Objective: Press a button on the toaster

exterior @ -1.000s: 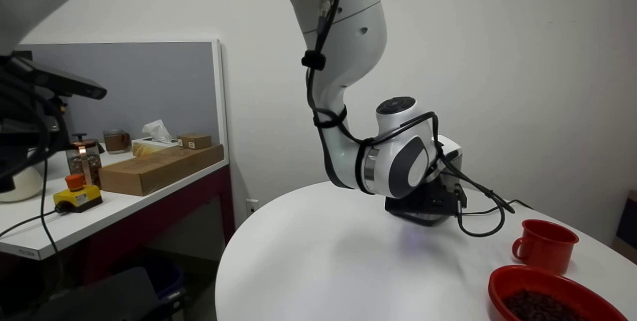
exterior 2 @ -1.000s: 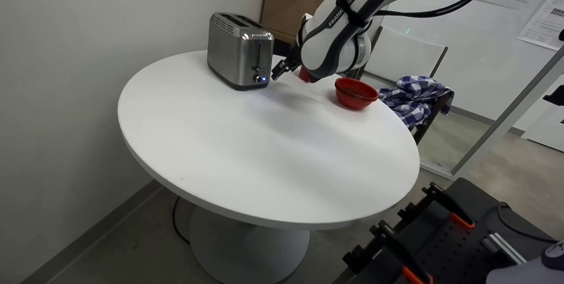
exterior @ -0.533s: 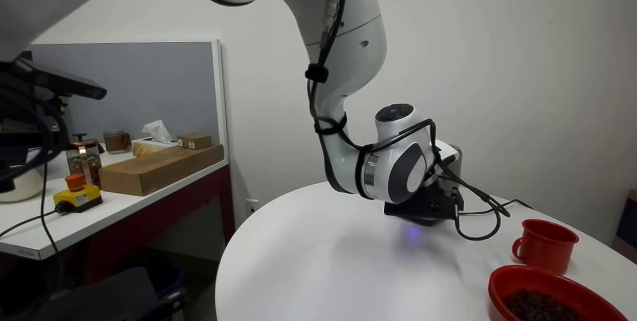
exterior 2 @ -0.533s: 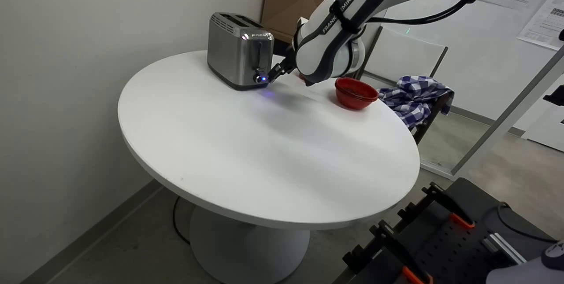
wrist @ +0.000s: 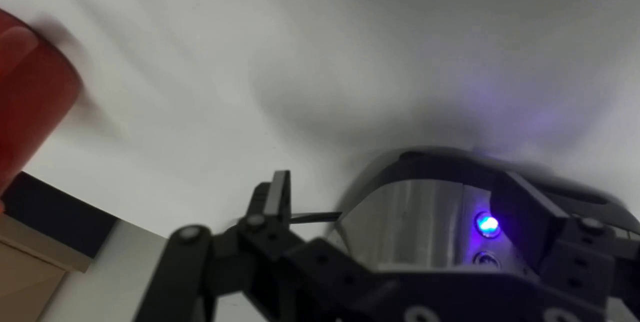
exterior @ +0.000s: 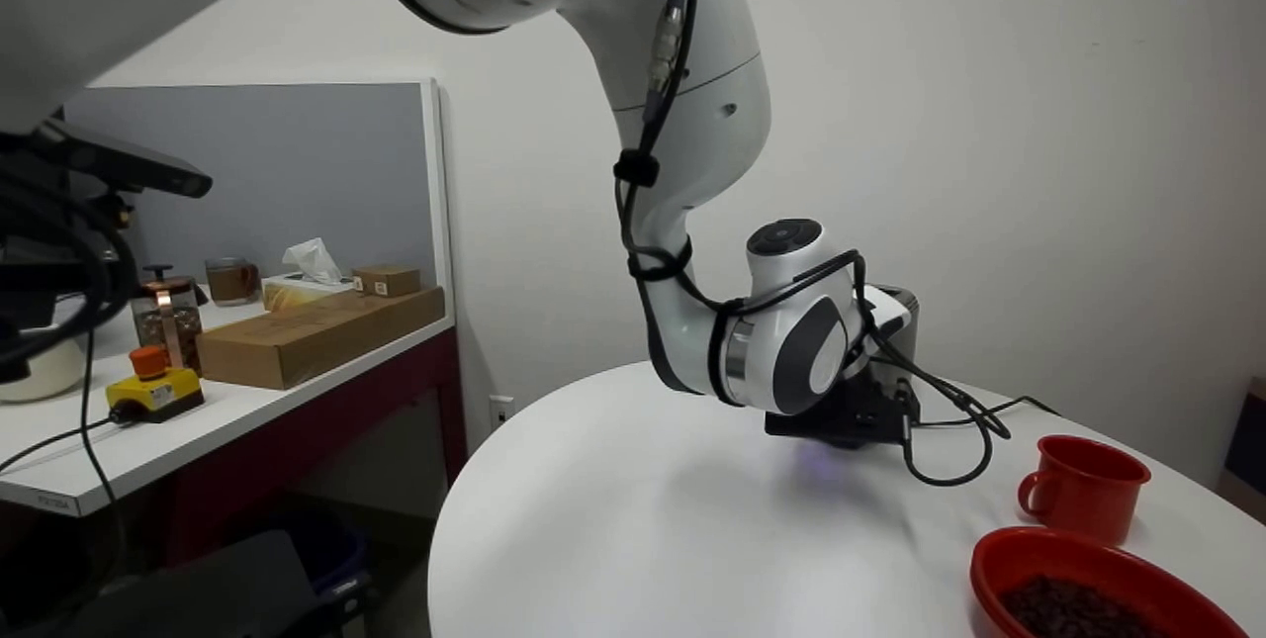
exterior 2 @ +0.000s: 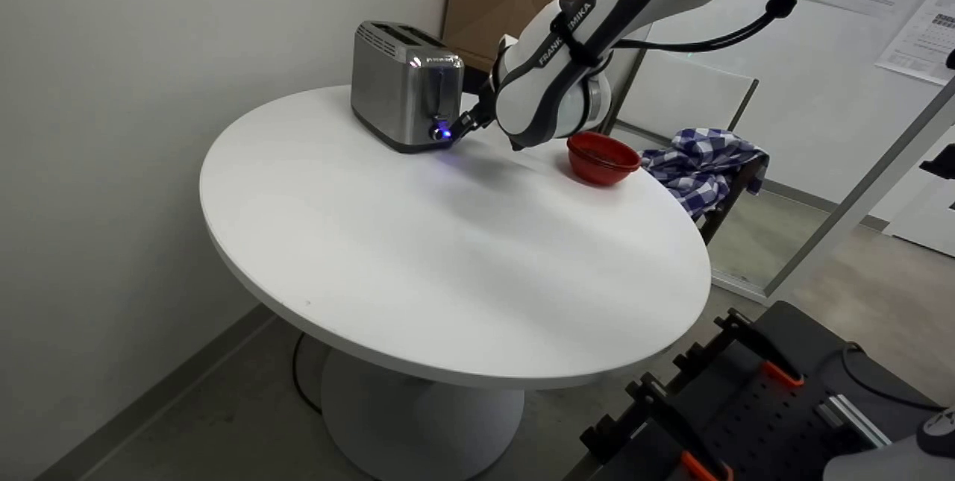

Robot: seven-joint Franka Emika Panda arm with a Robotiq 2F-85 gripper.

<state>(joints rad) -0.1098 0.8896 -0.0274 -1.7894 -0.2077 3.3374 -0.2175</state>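
The silver toaster (exterior 2: 395,89) stands on the white round table near the wall in an exterior view. It is mostly hidden behind the arm in an exterior view (exterior: 908,321). In the wrist view the toaster (wrist: 415,222) lies between the finger tips. A button (wrist: 487,224) on its front glows blue; another round button (wrist: 486,258) sits below it, unlit. My gripper (wrist: 392,176) is open with nothing held. One finger partly covers the edge of the lit button; I cannot tell if it touches. In an exterior view the gripper (exterior 2: 462,125) is right at the toaster's lower front.
A red mug (exterior: 1085,495) and a red bowl (exterior: 994,584) with dark contents stand on the table (exterior: 633,539). The mug (wrist: 35,92) shows at the wrist view's left. The toaster's black cord (wrist: 315,217) runs across the table. A wall stands behind the toaster.
My arm has moved down, and the gripper has moved closer to the toaster's front beside the lit button. The toaster, mug and bowl have not moved.
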